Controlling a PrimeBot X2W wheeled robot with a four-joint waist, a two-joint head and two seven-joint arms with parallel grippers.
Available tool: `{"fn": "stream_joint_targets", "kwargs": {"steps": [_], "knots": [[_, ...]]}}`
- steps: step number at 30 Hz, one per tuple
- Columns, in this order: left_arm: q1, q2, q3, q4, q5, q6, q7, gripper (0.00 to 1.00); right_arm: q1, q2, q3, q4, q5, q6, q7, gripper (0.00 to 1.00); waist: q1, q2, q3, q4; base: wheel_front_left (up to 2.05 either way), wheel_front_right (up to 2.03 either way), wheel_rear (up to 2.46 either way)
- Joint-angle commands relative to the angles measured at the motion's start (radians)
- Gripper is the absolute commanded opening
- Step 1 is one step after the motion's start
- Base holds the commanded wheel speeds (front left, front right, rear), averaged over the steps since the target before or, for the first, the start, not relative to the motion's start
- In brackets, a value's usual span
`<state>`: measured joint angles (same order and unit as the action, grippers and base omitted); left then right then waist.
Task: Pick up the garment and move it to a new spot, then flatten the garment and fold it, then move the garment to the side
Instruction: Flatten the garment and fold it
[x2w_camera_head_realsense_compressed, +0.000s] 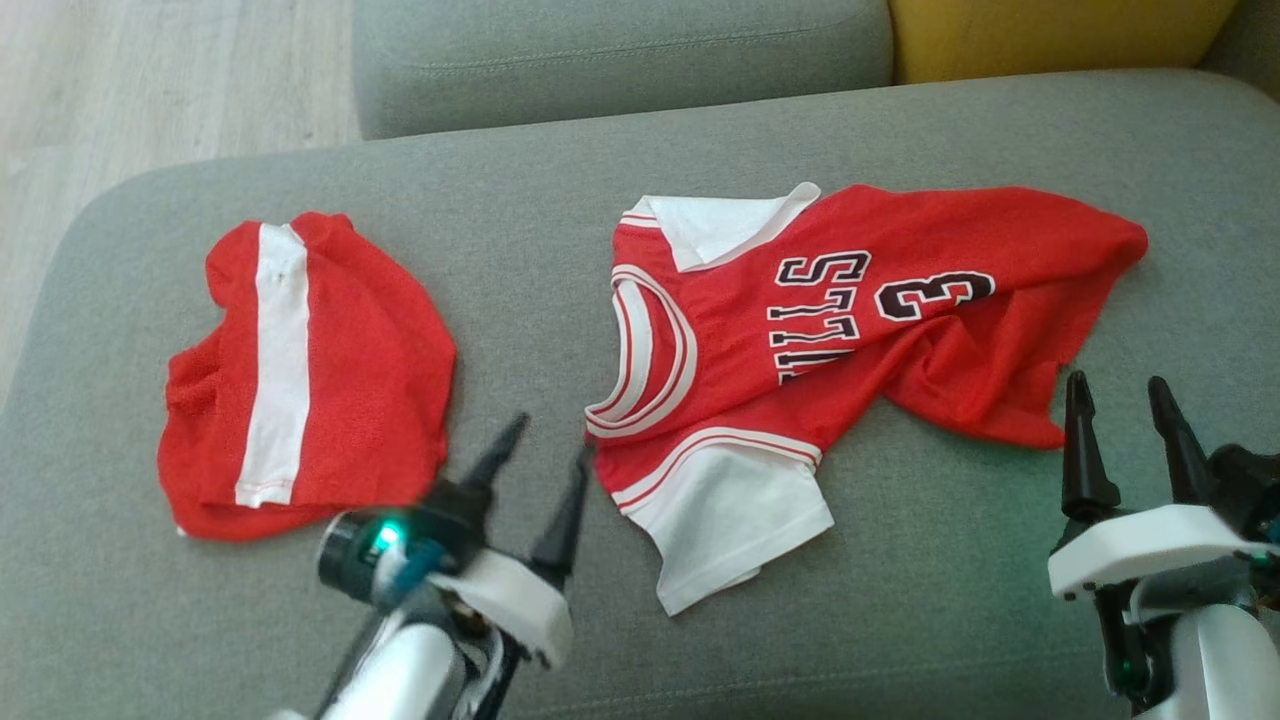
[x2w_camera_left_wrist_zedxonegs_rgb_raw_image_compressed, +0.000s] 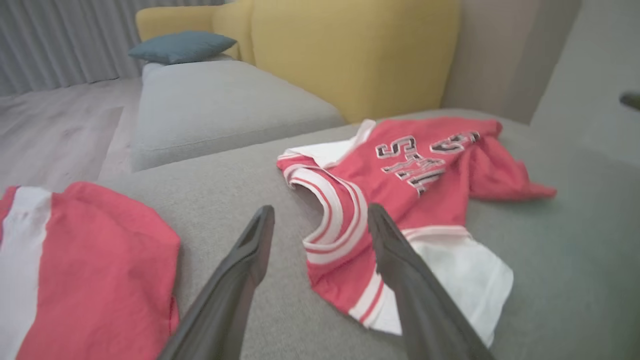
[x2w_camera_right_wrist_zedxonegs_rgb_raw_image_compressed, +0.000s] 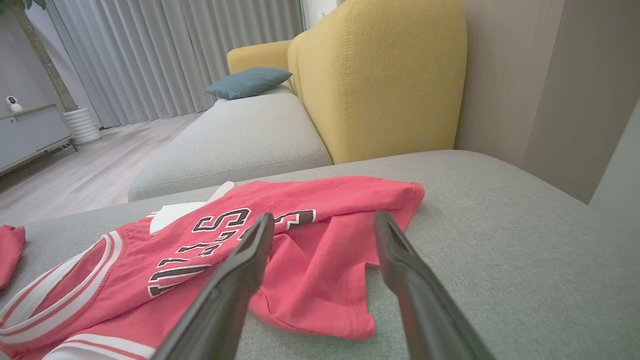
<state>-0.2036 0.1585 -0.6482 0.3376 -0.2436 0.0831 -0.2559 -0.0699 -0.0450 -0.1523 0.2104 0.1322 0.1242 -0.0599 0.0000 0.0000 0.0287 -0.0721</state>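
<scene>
1. Jersey (x2w_camera_head_realsense_compressed: 850, 320) is lying rumpled on sofa (x2w_camera_head_realsense_compressed: 520, 220), shorts (x2w_camera_head_realsense_compressed: 310, 380) well apart.
2. Left gripper (x2w_camera_head_realsense_compressed: 552, 445) and right gripper (x2w_camera_head_realsense_compressed: 1117, 400) are hovering spread, empty, near jersey's ends.
3. Risk: pinching doubled layers is likely trapping folds during flattening.

jersey (x2w_camera_head_realsense_compressed: 850, 320) right of shorts (x2w_camera_head_realsense_compressed: 310, 370), both on sofa (x2w_camera_head_realsense_compressed: 520, 200)

Left gripper (x2w_camera_head_realsense_compressed: 552, 436) blurred, striped red cloth (x2w_camera_left_wrist_zedxonegs_rgb_raw_image_compressed: 100, 280) cut by edge

Right gripper (x2w_camera_right_wrist_zedxonegs_rgb_raw_image_compressed: 324, 220) spread — red jersey (x2w_camera_right_wrist_zedxonegs_rgb_raw_image_compressed: 320, 260) ahead.
</scene>
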Motion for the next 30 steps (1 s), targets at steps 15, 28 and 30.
{"fn": "stream_joint_targets", "kwargs": {"steps": [15, 28, 30], "knots": [[0.058, -0.097, 0.057, -0.015, -0.261, -0.074, 0.137, 1.0, -0.035, -0.005, 0.03, -0.046, 0.001, 0.007, 0.005, 1.0, 0.0, 0.0, 0.022, -0.012, 0.0, 0.0, 0.0], [0.022, -0.052, -0.02, 0.014, -0.25, -0.108, 0.306, 1.0, -0.057, -0.005, 0.03, -0.046, 0.007, 0.007, -0.01, 1.0, 0.0, 0.0, 0.081, -0.044, 0.0, 0.0, 0.0], [0.012, -0.053, -0.022, 0.023, -0.246, -0.101, 0.313, 1.0, -0.061, -0.005, 0.031, -0.046, 0.009, 0.007, -0.012, 1.0, 0.0, 0.0, 0.092, -0.05, 0.0, 0.0, 0.0]]}}
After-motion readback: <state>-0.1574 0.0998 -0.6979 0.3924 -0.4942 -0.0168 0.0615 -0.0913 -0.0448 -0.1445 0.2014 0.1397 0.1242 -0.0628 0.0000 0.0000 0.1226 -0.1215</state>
